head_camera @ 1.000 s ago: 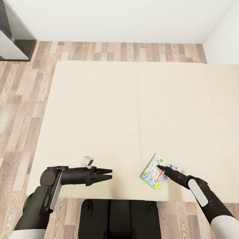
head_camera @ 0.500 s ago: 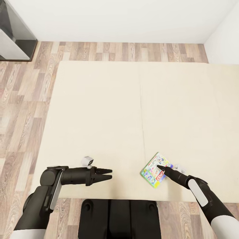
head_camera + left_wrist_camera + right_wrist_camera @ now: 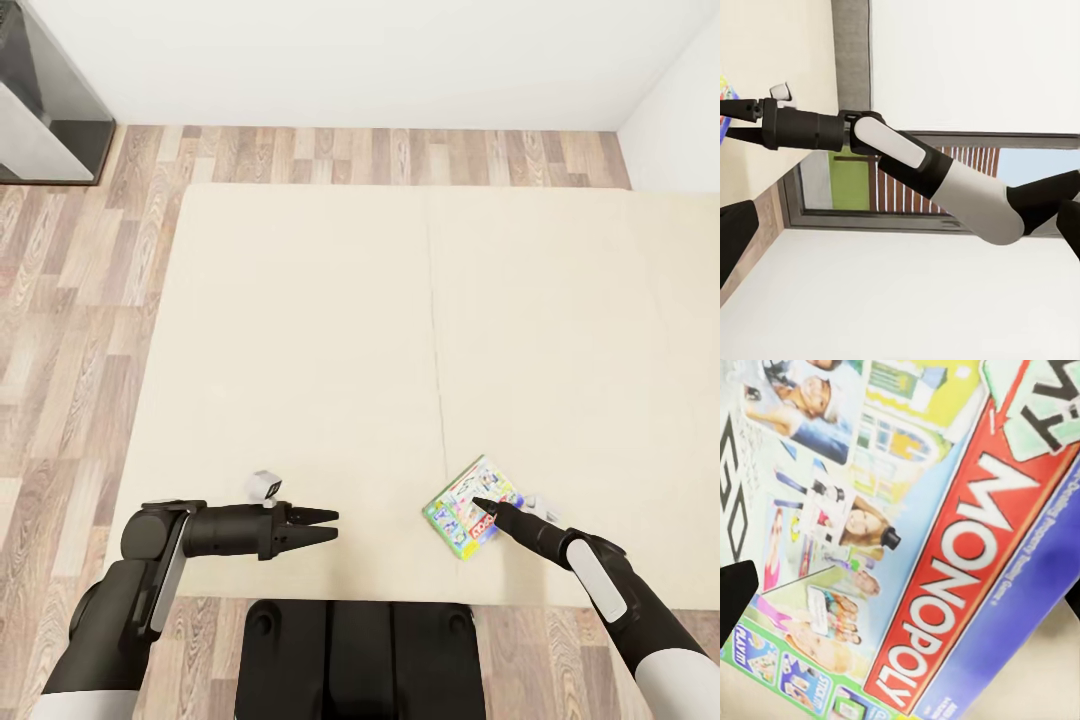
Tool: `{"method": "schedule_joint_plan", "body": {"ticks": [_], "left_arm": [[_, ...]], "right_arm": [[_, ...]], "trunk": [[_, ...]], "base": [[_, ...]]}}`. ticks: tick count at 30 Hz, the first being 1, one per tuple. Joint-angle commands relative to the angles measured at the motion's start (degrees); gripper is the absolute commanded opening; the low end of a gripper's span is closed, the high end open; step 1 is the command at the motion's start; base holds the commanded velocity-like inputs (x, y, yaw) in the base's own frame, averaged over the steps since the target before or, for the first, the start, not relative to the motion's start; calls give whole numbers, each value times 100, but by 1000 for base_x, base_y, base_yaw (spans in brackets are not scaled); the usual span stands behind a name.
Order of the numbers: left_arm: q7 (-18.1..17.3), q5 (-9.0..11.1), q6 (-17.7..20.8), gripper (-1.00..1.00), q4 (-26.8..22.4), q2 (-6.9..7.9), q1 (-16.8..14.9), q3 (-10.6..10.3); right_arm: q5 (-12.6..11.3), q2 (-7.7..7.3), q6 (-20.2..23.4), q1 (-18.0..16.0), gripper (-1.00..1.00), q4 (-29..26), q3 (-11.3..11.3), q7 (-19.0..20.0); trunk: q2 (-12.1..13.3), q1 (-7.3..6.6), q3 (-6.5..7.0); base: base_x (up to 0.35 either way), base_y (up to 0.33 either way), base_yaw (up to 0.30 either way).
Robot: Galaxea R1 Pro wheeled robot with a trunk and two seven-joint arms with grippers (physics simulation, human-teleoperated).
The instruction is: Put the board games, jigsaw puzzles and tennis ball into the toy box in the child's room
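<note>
a board game (image 3: 462,508) lies flat on the bed (image 3: 300,330), near the front edge and just to the right of the line between the two cream mattresses. it is a thin box turned at a slant, with a busy lid of green, white, yellow and blue. up close, the lid (image 3: 907,532) shows photos of people, a red band with big white letters and a blue side. the right gripper (image 3: 478,505) points down over the box with its dark tip on the lid, and the right arm reaches in from the lower right. i cannot tell how far apart its fingers are. the left gripper (image 3: 330,524) hangs over the bed, well apart from the box, pointing sideways toward it, fingers a little apart and holding nothing. brown wood floor (image 3: 60,330) runs beside the bed.
</note>
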Motion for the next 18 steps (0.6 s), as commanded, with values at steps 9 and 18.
{"method": "schedule_joint_plan", "body": {"ticks": [9,18], "left_arm": [[-22,-6,60,100,-2,0,-1,-5],[-22,-6,60,100,-2,-1,-1,-6]], "right_arm": [[-26,-1,34,-1,100,-3,-7,6],[-26,-1,34,-1,100,-3,-7,6]], "trunk": [[-8,3,-6],[-8,3,-6]], "base": [[0,85,0],[0,82,0]]}}
